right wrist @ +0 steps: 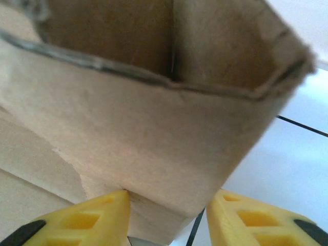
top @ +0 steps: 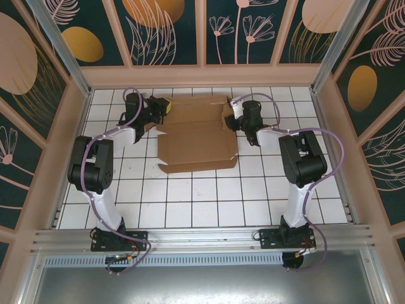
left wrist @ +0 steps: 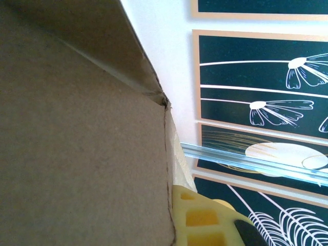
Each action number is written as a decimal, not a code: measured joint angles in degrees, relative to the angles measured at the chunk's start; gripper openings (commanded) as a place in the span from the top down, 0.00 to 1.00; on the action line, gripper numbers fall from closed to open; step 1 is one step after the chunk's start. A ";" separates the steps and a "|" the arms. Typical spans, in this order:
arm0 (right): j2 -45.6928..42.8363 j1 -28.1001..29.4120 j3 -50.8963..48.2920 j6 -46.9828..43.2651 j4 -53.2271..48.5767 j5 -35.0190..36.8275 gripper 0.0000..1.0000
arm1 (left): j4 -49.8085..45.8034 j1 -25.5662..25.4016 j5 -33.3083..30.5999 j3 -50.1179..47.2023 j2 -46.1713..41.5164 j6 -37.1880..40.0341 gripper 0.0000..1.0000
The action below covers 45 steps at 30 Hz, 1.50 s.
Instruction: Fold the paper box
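The paper box (top: 196,136) is brown cardboard, partly folded, lying on the white tiled table toward the back. My left gripper (top: 159,107) is at the box's far left corner. In the left wrist view a cardboard panel (left wrist: 82,143) covers the left half. My left gripper (left wrist: 174,205) is shut on its edge, with one yellow finger (left wrist: 205,220) showing and the other hidden behind the card. My right gripper (top: 235,117) is at the box's right side. In the right wrist view its jaws (right wrist: 171,197) straddle a raised side wall (right wrist: 154,133). The left finger (right wrist: 97,220) touches the card and the right finger (right wrist: 256,220) stands clear.
The table (top: 209,202) is white tile with dark grout, closed in by pink-framed patterned walls (top: 202,31) at the back and sides. An aluminium rail (top: 202,237) runs along the near edge where both arm bases are bolted.
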 measured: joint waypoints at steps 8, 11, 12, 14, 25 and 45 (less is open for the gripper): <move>0.31 1.42 -0.52 -3.26 1.57 0.85 0.56 | 0.09 0.00 0.04 0.02 0.00 0.04 1.00; -0.28 1.64 -3.26 -5.29 4.11 0.20 0.54 | -0.70 0.00 0.22 0.37 0.00 0.13 1.00; -0.44 1.55 -3.96 -5.95 4.66 -0.22 0.54 | -1.07 0.00 0.24 0.57 0.00 0.13 1.00; -0.59 1.44 -4.83 -7.04 5.77 -1.03 0.51 | -1.99 -0.04 0.26 1.11 0.00 0.15 1.00; -2.34 -3.96 -5.75 -7.85 8.98 -14.23 0.52 | -3.74 -0.07 0.74 2.10 0.02 0.55 1.00; 3.17 -3.28 3.69 -11.96 4.68 -15.47 0.46 | -4.46 -0.07 1.33 3.02 0.09 0.87 1.00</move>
